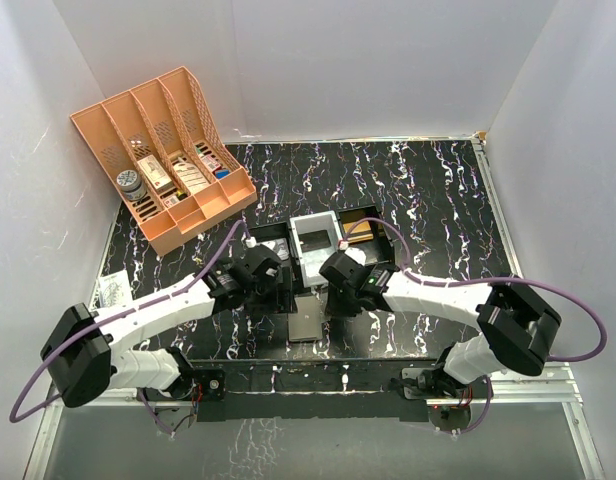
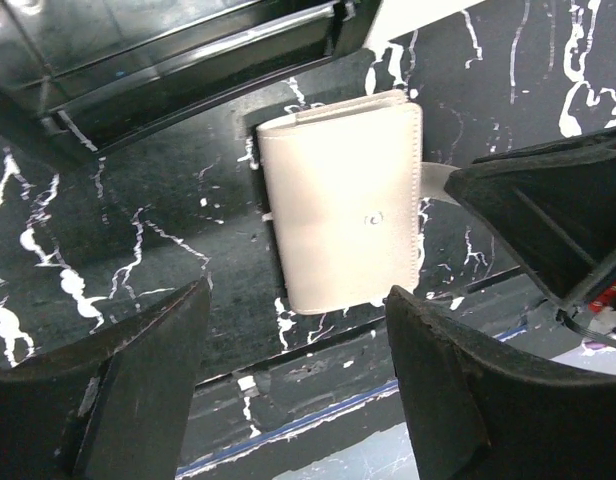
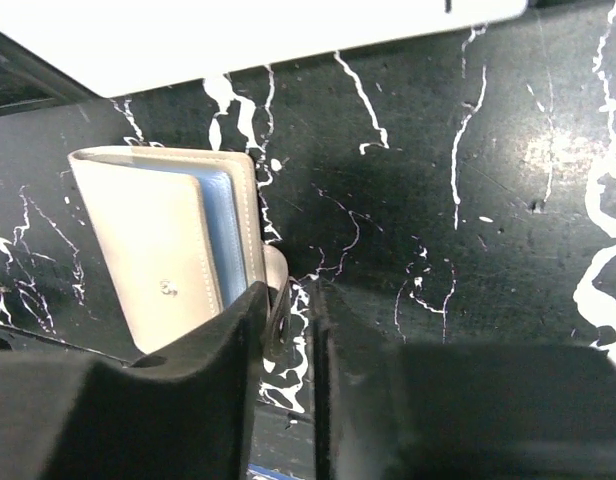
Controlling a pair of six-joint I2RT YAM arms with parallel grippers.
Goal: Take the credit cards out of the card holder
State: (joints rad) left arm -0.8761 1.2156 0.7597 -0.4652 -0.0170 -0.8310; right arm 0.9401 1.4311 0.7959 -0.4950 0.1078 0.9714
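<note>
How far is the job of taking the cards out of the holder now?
Done: little; the card holder lies folded on the table, though a gold-orange item in the black tray may be a card. In hand: the right gripper pinches the holder's side tab; the left gripper hovers open above. Left: unfold it, pull the cards out.

Plain white walls close in the left, far and right sides of a black worktop veined with white like marble. A pale metal rail runs along its near edge. The light is bright and even.
</note>
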